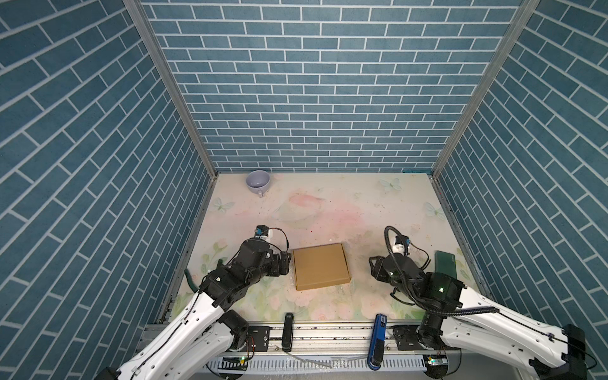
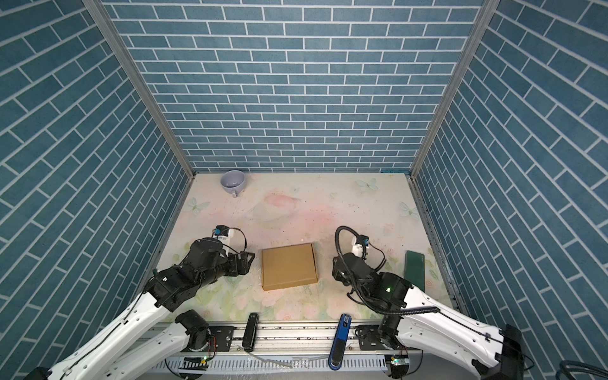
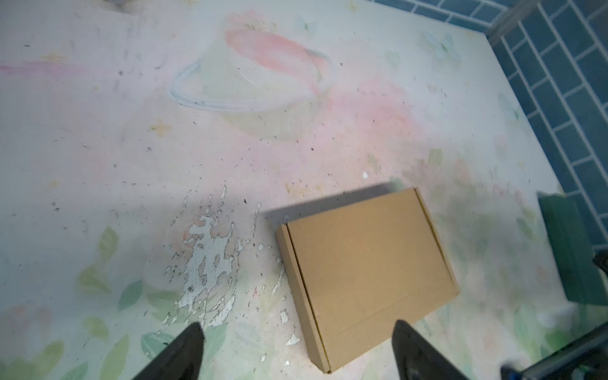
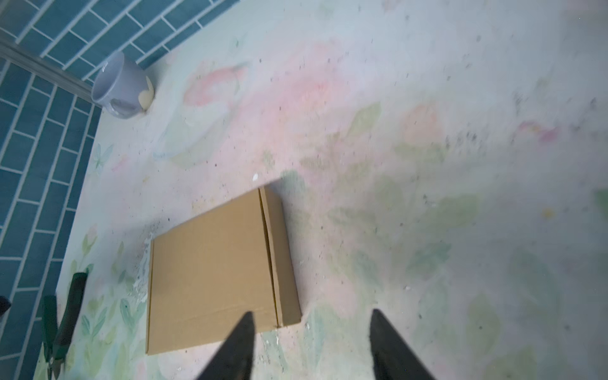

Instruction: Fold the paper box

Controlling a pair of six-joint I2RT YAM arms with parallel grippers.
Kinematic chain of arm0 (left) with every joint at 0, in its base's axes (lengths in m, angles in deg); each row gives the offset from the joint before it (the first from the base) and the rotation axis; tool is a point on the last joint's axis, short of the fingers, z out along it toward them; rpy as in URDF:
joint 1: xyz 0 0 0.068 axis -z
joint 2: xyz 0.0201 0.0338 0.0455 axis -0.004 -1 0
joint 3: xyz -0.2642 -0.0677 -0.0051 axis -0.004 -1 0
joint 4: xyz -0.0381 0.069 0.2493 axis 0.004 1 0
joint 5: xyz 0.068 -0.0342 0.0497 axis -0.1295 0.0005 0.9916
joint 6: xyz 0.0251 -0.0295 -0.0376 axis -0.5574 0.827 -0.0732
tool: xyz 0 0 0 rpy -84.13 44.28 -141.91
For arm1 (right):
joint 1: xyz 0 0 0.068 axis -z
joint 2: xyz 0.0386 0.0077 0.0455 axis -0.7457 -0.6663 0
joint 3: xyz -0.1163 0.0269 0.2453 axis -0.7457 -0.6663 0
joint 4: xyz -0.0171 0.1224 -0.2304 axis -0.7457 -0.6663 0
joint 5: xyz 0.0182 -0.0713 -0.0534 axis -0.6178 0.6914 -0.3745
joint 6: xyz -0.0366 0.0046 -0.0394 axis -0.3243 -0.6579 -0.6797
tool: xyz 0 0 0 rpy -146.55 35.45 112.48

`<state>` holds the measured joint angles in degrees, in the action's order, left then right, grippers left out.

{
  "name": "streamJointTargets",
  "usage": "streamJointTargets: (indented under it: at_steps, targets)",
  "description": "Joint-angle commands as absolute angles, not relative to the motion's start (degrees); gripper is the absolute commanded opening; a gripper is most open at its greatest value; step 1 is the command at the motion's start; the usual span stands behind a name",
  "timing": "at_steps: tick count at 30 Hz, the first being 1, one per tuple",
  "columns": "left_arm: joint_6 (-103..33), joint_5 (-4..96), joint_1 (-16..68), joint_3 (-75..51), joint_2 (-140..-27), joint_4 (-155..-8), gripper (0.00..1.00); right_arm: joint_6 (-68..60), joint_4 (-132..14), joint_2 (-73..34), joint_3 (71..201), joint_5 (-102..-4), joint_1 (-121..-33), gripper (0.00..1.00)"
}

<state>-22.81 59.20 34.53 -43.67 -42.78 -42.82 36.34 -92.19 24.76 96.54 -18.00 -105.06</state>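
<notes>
Claws open, box lies shut between them

Left claw (image 3: pixel 297 324) and right claw (image 4: pixel 312 311) both gape, holding nothing; the box (image 1: pixel 320 266) sits flat on the table (image 1: pixel 329 210), near centre, left claw just beside its left edge. Unheld, the lid (image 3: pixel 368 263) may spring up, or a passing claw could shove the light card askew. Squarish, no clear long axis; side seams (image 4: pixel 268 250) run near-to-far, skewed slightly leftward at the far end.
</notes>
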Motion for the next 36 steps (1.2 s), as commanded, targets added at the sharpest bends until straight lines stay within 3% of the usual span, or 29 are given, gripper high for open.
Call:
streamJointTargets:
  at_steps: [1, 2, 3, 10, 16, 19, 26, 29, 36]
  targets:
    - [-28.88, 67.19, 33.15, -38.07, -45.10, -40.96, 0.99, 22.82, -97.37, 23.74, 102.44, -15.45, -100.31, 0.81]
    - [-29.83, 68.81, 32.58, -37.07, -46.14, -40.95, 1.00, 19.71, -97.15, 22.85, 103.47, -15.04, -98.88, 0.94]
    - [-30.79, 70.30, 31.62, -36.04, -47.14, -41.10, 1.00, 16.30, -97.00, 21.69, 104.51, -13.67, -96.97, 0.99]
    - [-36.31, 85.04, 23.08, -39.72, -52.57, -52.75, 1.00, -1.53, -81.59, 19.03, 99.77, -7.33, -81.42, 0.99]
    - [-41.91, 86.46, 10.59, -46.02, -58.61, -66.33, 1.00, -7.54, -68.12, 17.57, 91.26, -8.99, -66.12, 0.99]
    - [-44.46, 87.05, 7.47, -50.24, -61.81, -74.40, 0.99, -12.18, -59.01, 16.35, 86.31, -10.12, -62.57, 0.99]
    - [-48.09, 81.42, 4.27, -59.44, -67.41, -93.77, 1.00, -16.44, -35.94, 9.88, 77.75, -15.54, -55.66, 0.99]
    - [-50.30, 79.58, 3.61, -64.11, -69.92, -106.74, 1.00, -17.38, -24.70, 5.01, 74.83, -18.30, -53.93, 0.99]
    - [-52.90, 68.45, 1.66, -65.07, -75.35, -119.17, 1.00, -20.92, -3.45, -10.84, 74.84, -27.31, -51.72, 0.99]
